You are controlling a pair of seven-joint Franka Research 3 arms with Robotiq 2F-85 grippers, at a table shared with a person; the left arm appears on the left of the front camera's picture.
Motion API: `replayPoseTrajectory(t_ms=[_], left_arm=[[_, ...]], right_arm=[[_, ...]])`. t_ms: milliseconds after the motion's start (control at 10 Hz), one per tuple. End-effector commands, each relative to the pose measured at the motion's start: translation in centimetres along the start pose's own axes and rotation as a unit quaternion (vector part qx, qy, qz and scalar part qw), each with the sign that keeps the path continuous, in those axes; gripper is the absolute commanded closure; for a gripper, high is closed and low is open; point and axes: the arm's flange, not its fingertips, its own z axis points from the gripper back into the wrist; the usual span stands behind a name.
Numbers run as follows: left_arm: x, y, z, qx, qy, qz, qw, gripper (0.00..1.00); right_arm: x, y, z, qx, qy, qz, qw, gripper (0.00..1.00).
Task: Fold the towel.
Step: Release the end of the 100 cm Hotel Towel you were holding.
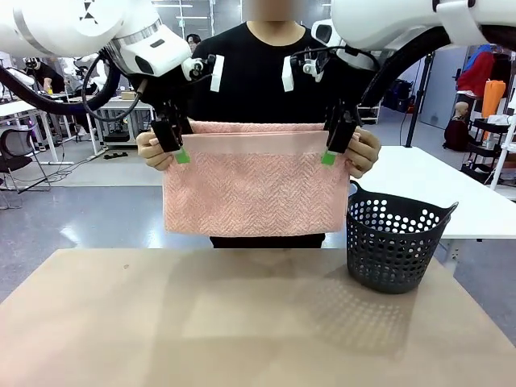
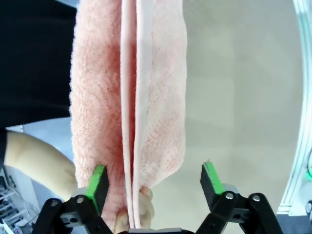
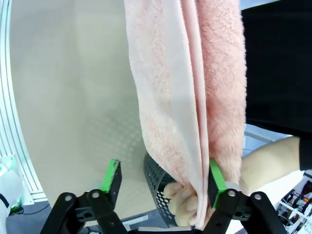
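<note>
Towel, place: we see the towel (image 1: pixel 256 181) held up in the air, above and to the left of the basket (image 1: pixel 397 242), its lower right corner near the basket's rim but not touching it.
Towel, long axis: level, running straight towards and away from the basket; the short side hangs straight down.
Towel, facing: the broad face is turned to us. It is doubled over, with the plain hemmed band along the top, a second layer's edge just above that, and the herringbone weave below.
Left gripper: the left gripper (image 1: pixel 179 151) is at the top corner farthest from the basket. Its jaws are spread, with one green pad against the towel's side and the other well apart, so nothing is pinched.
Right gripper: the right gripper (image 1: pixel 329 155) is at the top corner above the basket, also spread. The towel lies beside one pad and the other stands clear.
Person: the hand away from the basket (image 1: pixel 153 151) and the hand above the basket (image 1: pixel 363 151) each pinch a top corner.
Table: the table (image 1: pixel 201 322) carries the basket; the towel hangs clear of it.
In the way: in both wrist views we find the person's fingers between the open jaws, and the basket's rim rises close under the nearer corner.
</note>
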Motion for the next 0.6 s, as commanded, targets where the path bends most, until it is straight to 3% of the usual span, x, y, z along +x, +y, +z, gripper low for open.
replayPoseTrajectory(t_ms=[0, 300, 500], left_arm=[[0.1, 0.8, 3.1, 0.002, 0.021, 0.068, 0.997, 0.0], [-1.8, 0.0, 8.7, -0.022, 0.02, 0.21, 0.977, 0.0], [-5.0, -2.9, 13.0, -0.032, 0.064, 0.309, 0.948, 0.0]], right_arm=[[-0.1, 0.0, 3.7, -0.031, -0.018, -0.094, 0.995, 0.0], [-2.8, 0.7, 8.8, -0.013, -0.05, -0.203, 0.978, 0.0], [-6.4, 2.3, 12.3, -0.041, -0.032, -0.304, 0.951, 0.0]])
